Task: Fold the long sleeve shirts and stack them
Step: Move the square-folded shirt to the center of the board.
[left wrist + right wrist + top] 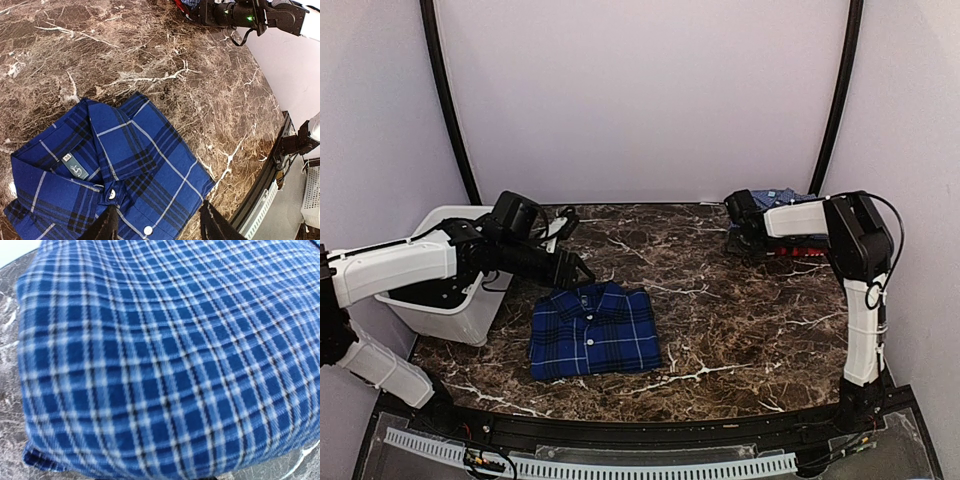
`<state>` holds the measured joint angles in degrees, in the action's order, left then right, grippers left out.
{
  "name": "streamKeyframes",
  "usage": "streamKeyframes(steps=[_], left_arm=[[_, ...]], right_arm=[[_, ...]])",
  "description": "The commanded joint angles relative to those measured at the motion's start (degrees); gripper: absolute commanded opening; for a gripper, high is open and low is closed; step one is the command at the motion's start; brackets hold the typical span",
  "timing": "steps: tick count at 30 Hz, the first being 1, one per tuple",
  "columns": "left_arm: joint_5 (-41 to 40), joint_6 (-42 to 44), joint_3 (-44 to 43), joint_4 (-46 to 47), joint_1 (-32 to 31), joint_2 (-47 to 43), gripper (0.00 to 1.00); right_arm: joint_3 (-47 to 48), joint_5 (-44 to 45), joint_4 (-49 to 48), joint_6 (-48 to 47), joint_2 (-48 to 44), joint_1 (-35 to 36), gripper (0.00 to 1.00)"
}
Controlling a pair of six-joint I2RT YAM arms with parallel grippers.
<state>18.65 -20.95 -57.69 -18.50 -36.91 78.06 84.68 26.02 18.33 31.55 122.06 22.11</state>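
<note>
A deep-blue plaid long sleeve shirt [593, 328] lies folded on the marble table, collar toward the back, buttons up [125, 165]. My left gripper [575, 268] hovers at its collar end, open; in the left wrist view its gripper [160, 227] has dark fingertips [106, 226] spread over the button placket, holding nothing. At the back right a lighter blue fine-check shirt [782, 196] sits on a red one [802, 246]. My right gripper [742, 226] is at this stack's left edge. The fine-check cloth [165, 360] fills the right wrist view and hides the fingers.
A white bin [440, 300] stands at the table's left edge under my left arm. The marble table [740, 320] ends in a black rail [650, 425] at the front. Walls and two black poles [445, 100] close the back.
</note>
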Motion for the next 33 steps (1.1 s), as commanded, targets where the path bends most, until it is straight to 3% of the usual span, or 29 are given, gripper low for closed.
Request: streamKeyframes(steps=[1, 8, 17, 25, 33], left_arm=[[1.8, 0.3, 0.4, 1.0, 0.5, 0.5, 0.54], [2.6, 0.3, 0.1, 1.1, 0.5, 1.5, 0.53], [3.2, 0.2, 0.3, 1.1, 0.6, 1.7, 0.52], [4.2, -0.8, 0.6, 1.4, 0.6, 1.9, 0.52], [7.0, -3.3, 1.5, 2.0, 0.6, 1.6, 0.51]], right_arm=[[2.2, 3.0, -1.8, 0.0, 2.3, -0.4, 0.3], [1.4, 6.7, -4.4, 1.0, 3.1, -0.5, 0.27], [-0.8, 5.3, -3.9, 1.5, 1.9, -0.3, 0.0], [-9.9, 1.1, -3.1, 3.3, -7.1, 0.8, 0.0], [-21.9, -4.9, -4.0, 8.7, -17.7, 7.2, 0.0]])
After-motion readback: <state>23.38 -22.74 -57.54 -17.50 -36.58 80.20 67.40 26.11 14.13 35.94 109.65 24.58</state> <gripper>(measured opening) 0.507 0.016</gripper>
